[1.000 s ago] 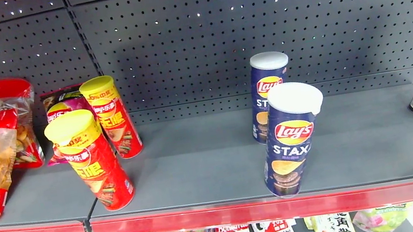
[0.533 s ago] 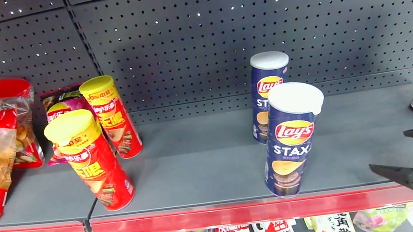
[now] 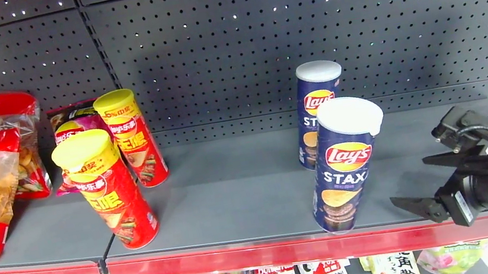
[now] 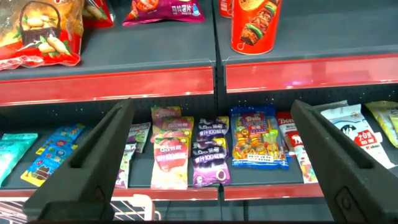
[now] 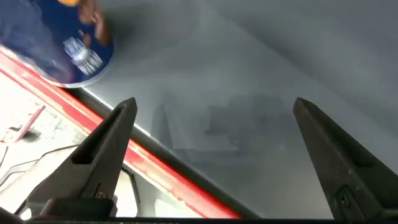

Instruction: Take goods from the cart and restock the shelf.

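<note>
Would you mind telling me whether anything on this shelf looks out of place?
Nothing looks spilled or damaged. The front blue can stands close to the shelf's red front edge, near the right gripper.

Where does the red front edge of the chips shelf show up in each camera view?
Head view: the red edge runs across the lower part, just below the front blue can.
Left wrist view: the red edge runs under the red can and over the candy bags.
Right wrist view: the red edge runs beside the blue can.
Shared landmark: the grey shelf board behind it.
</note>
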